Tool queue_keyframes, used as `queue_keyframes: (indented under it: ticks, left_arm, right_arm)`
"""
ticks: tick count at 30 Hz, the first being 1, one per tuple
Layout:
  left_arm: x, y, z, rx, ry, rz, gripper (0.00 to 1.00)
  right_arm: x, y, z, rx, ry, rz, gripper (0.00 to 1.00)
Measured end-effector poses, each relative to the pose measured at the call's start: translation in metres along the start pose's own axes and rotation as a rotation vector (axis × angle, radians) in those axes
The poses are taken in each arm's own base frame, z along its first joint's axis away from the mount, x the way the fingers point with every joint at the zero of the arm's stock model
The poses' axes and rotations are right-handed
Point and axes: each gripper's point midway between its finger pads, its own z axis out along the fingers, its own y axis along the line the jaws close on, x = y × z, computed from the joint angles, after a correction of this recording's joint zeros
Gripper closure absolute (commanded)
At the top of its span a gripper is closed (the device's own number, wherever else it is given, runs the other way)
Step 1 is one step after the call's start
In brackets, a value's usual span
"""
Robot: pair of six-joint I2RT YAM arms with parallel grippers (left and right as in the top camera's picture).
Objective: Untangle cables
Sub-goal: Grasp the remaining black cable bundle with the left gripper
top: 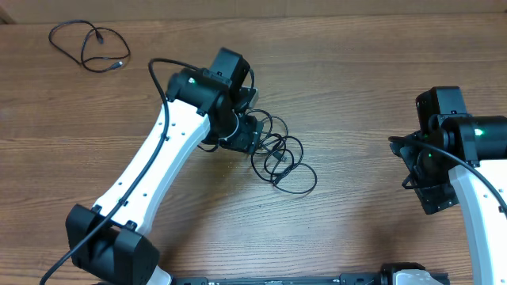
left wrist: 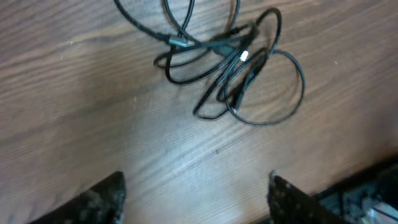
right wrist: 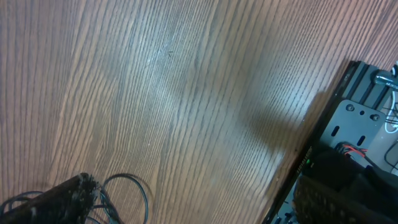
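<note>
Wooden table (top: 356, 79) viewed from above, tangled cables (top: 283, 161) heaped at centre, left gripper (left wrist: 196, 196) held just beside them, jaws parted, nothing gripped, loose cable (top: 89, 46) laid at far-left corner, right gripper (right wrist: 199, 196) spread wide, well apart.

A tangled bundle (top: 283, 161) of thin black cable lies flat near the middle of the worktop (top: 356, 95), its loops crossing over each other, with a small silver plug (left wrist: 244, 56) inside. A second loose cable (top: 89, 46), also thin and black, lies in open loops at the far left corner, well apart.
</note>
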Motion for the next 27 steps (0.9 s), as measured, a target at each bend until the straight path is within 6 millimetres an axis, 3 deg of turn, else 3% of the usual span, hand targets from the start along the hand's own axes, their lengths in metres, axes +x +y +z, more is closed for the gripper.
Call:
queue_keyframes:
  ticks: [7, 13, 27]
  left_arm:
    - [-0.003, 0.0, 0.041, 0.053, -0.024, 0.0, 0.32]
    - [-0.01, -0.016, 0.07, 0.157, -0.082, 0.033, 0.36]
    - [-0.014, -0.004, 0.078, 0.086, -0.115, 0.039, 0.42]
  right_arm:
    - [0.0, 0.0, 0.0, -0.001, 0.003, 0.001, 0.0]
    - [0.001, 0.0, 0.0, -0.002, 0.004, 0.0, 0.0]
    - [0.001, 0.0, 0.0, -0.003, 0.005, 0.0, 0.0]
